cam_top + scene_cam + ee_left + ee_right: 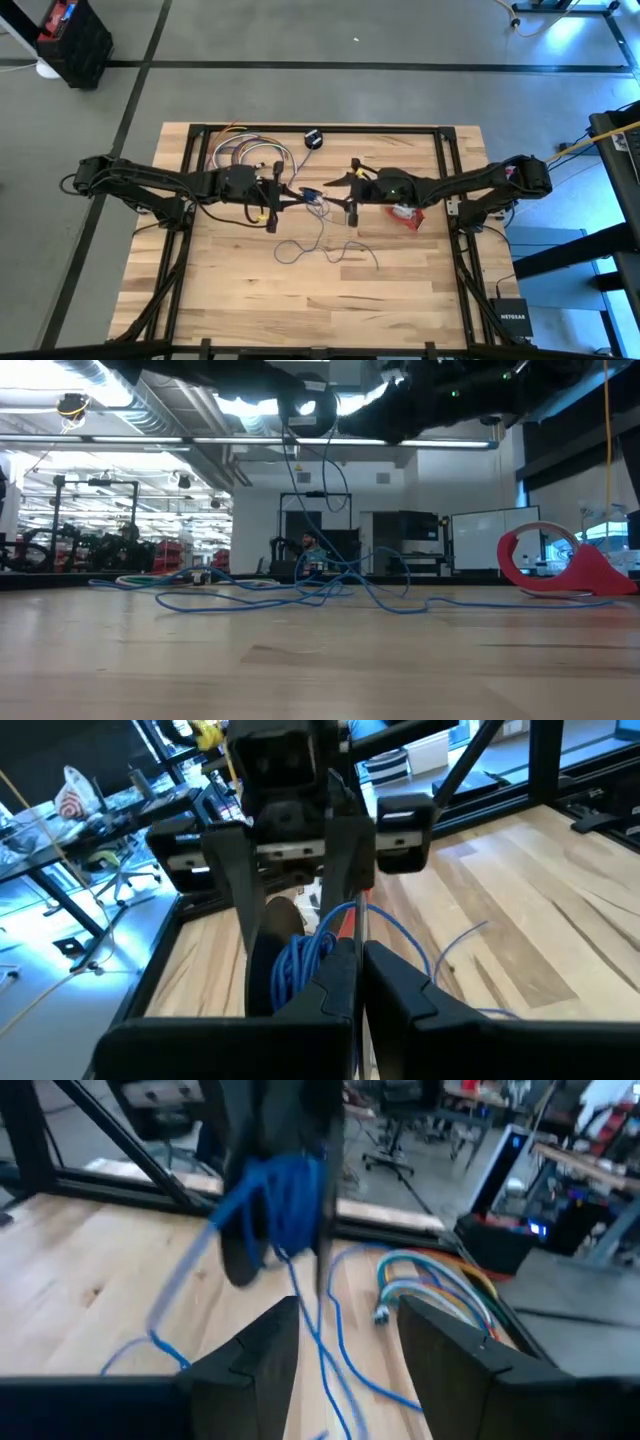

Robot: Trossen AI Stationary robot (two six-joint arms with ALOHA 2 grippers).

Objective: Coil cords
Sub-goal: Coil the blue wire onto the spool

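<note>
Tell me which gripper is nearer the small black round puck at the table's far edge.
Right. The right gripper sits a short way right of and nearer the front than the puck. The left gripper, pinching the blue cord, lies a little left of the puck and farther off.

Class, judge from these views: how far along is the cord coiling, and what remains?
Partly done. Several loops of the blue cord are gathered into a hank at the left claw, which is shut on it. The right claw faces the hank, open. What is left: a long tail lies loose on the table.
</note>
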